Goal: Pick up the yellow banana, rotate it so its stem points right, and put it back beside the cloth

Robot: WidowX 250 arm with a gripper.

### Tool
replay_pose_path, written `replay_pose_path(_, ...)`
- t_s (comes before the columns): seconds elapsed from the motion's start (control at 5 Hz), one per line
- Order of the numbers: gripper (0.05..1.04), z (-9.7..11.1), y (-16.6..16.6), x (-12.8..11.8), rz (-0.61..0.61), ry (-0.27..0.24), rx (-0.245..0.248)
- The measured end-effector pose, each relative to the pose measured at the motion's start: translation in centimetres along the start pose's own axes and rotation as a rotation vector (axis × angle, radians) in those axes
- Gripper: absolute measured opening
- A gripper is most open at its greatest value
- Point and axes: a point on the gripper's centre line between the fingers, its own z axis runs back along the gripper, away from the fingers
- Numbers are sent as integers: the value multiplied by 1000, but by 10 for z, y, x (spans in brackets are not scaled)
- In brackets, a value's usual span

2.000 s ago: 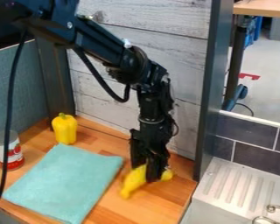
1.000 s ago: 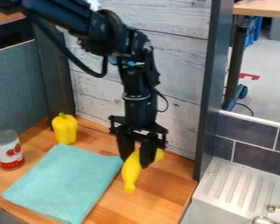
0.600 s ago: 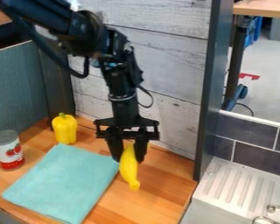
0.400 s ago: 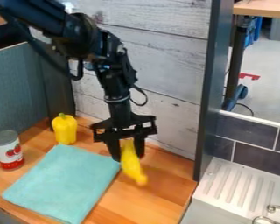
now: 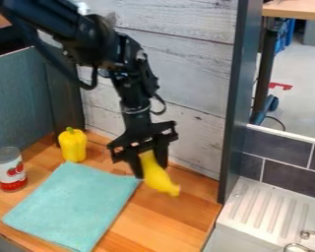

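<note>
We see the gripper [image 5: 149, 170] clamped on a yellow squash-like thing [image 5: 158, 177], which slants down below it over the table [image 5: 163, 216]. Near the gripper, on its left, lies a teal cloth [image 5: 75, 204]; beyond it we find a yellow pepper [image 5: 73, 145], then a can [image 5: 10, 169] farthest off.

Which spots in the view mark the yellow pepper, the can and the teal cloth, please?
Yellow pepper [image 5: 73, 145]: camera view, front side.
Can [image 5: 12, 171]: camera view, label.
Teal cloth [image 5: 75, 204]: camera view, middle.
</note>
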Motion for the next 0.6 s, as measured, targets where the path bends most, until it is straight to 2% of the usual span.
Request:
replay_pose_path(0.2, 579, -8, -17, -7, 49, 0, 9)
replay_pose_path(0.6, 579, -31, -26, -6, 158, 13, 5)
